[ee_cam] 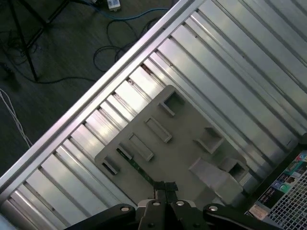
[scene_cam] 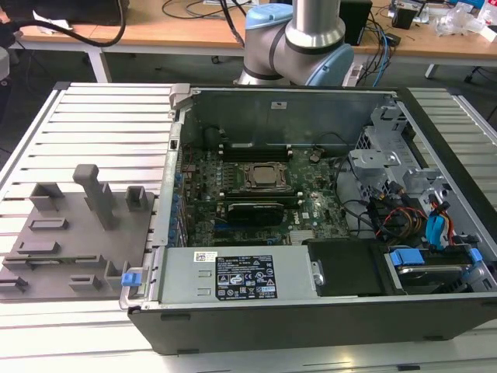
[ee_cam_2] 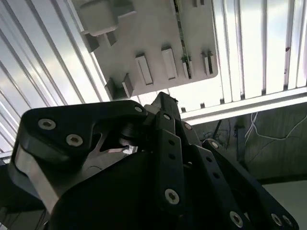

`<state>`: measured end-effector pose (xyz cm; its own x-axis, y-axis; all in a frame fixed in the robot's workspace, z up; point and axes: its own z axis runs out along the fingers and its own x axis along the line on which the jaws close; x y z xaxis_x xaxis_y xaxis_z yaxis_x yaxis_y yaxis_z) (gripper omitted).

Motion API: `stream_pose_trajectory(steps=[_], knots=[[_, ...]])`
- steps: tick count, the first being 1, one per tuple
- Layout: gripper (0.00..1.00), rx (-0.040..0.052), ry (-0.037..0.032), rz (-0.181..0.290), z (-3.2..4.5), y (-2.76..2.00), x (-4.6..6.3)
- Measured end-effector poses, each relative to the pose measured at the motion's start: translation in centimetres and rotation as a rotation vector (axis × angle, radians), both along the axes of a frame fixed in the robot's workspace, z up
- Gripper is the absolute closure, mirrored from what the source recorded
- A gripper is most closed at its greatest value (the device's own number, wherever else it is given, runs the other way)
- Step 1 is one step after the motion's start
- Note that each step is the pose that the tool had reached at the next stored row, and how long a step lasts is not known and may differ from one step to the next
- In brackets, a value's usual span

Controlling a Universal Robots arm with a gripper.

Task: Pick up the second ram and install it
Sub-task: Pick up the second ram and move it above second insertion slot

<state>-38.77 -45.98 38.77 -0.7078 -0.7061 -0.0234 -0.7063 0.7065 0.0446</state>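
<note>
Ribbed aluminium worktop (scene_cam: pixel 93 116) carries two things in the exterior view: a flat grey moulded fixture plate (scene_cam: pixel 70 249) with raised holders on the exterior view's left, and an open black computer case (scene_cam: pixel 311 326) lying on its side on the right. Behind the case the blue-and-silver robot arm (scene_cam: pixel 311 31) rises and is cut off by the frame's upper edge.

In both wrist views the black, bolted body of the hand (ee_cam: pixel 164 187) blocks the near part of the scene. Its two fingertips appear pressed together with nothing between them.

The second ram (ee_cam: pixel 135 165) stands on edge in a narrow slot of the fixture plate, so only a thin green line of its top edge shows; its label and chips are hidden. It is a similar green sliver in the second wrist view (ee_cam_2: pixel 183 48), running past the small rectangular pockets.

A white sticker (scene_cam: pixel 203 256) and a larger black sticker (scene_cam: pixel 245 278) sit on the grey box at the case's front, their print too small to read; a corner of a coloured label (ee_cam: pixel 288 177) peeks in at the edge of the first wrist view.

In the first wrist view the hand's tips sit just beside one end of the green stick, roughly in line with it and apart from it — how far above it they are cannot be told.
</note>
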Motion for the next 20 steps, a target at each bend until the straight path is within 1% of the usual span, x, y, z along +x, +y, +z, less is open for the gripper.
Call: stream_pose_trajectory(steps=[2, 8, 10, 11, 15, 17, 18, 20], knots=[[0.89, 0.0000, 0.0000, 0.035, 0.00, 0.00, 0.00], [0.89, 0.0000, 0.0000, 0.096, 0.00, 0.00, 0.00], [0.89, 0.0000, 0.0000, 0.135, 0.00, 0.00, 0.00], [0.89, 0.0000, 0.0000, 0.163, 0.00, 0.00, 0.00], [0.89, 0.0000, 0.0000, 0.200, 0.00, 0.00, 0.00], [0.89, 0.0000, 0.0000, 0.237, 0.00, 0.00, 0.00], [0.89, 0.0000, 0.0000, 0.263, 0.00, 0.00, 0.00], [0.89, 0.0000, 0.0000, 0.292, 0.00, 0.00, 0.00]])
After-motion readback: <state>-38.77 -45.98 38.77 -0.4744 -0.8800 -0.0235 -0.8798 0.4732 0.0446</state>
